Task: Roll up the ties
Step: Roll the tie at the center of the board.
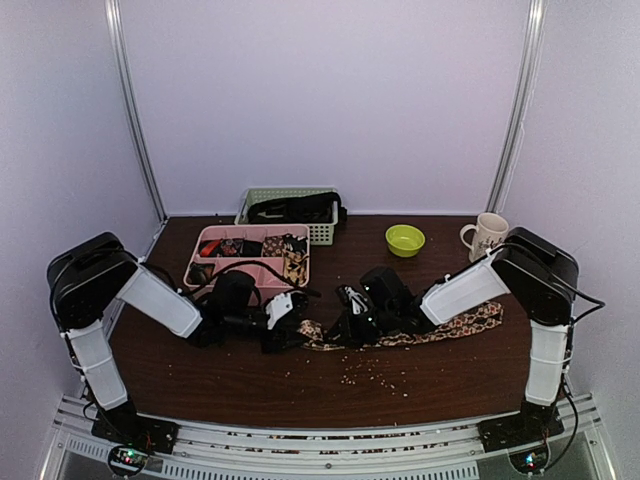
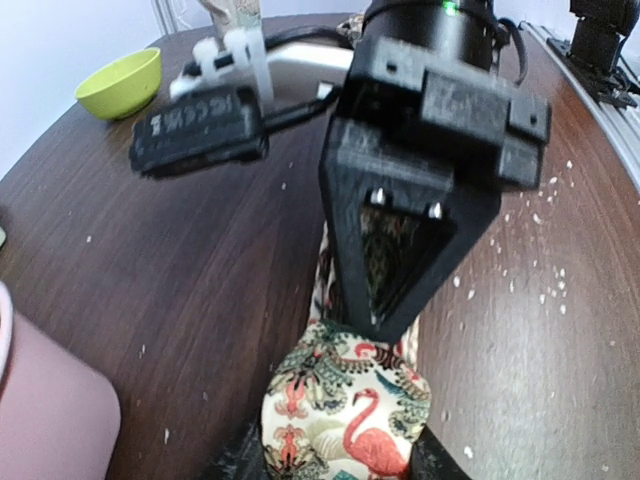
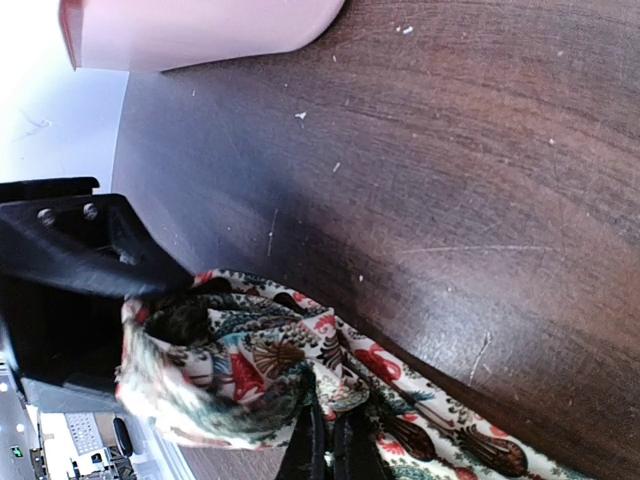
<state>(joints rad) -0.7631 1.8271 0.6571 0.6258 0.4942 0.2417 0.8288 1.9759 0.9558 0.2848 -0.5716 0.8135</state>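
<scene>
One tie [image 1: 470, 322] lies stretched out, long axis running left-right

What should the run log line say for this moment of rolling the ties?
left claw: around folded end of tie, grip unclear | right claw: shut on tie | rest of tie: trailing across table

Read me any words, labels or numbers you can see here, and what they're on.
No text can be read.
On the mug: dark print, too small to read.
On the black block in the left wrist view: raised marks, too blurred to read.
</scene>
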